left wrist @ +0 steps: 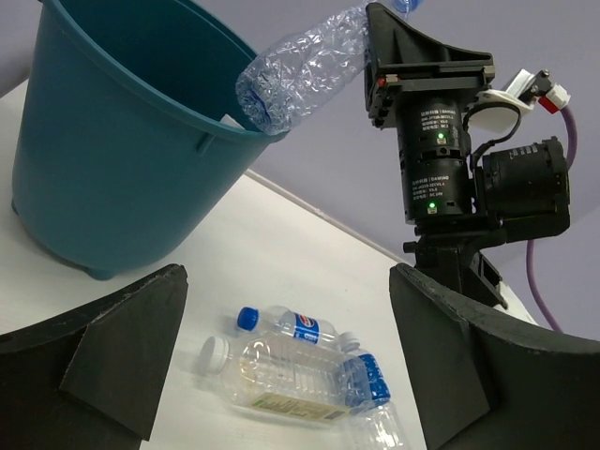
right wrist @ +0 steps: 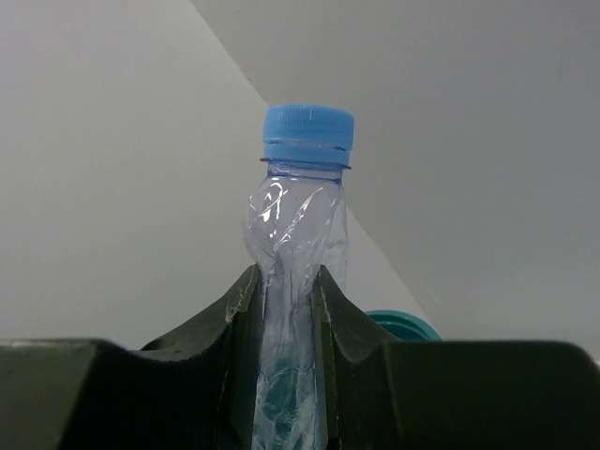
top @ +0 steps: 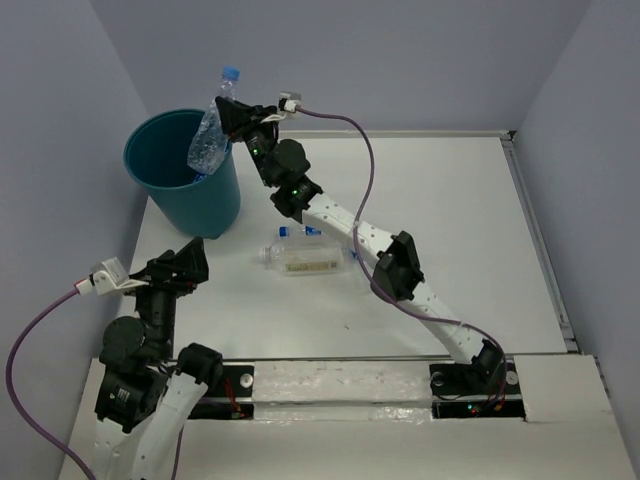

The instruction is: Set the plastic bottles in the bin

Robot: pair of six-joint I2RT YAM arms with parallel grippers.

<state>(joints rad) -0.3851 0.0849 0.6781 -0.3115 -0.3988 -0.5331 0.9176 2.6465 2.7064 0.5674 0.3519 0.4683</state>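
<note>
My right gripper is shut on a crumpled clear plastic bottle with a blue cap. It holds the bottle tilted, cap up, with its base over the inner right rim of the teal bin. The right wrist view shows the fingers pinching the bottle flat, the gripper below the cap. Three more bottles lie together mid-table: a larger cream-label one with a white cap and two small blue-label ones. My left gripper stands open, empty, near the bin and facing those bottles.
The bin stands at the table's far left corner, close to the grey walls. The right arm stretches diagonally across the table above and just right of the lying bottles. A raised table edge runs along the right side.
</note>
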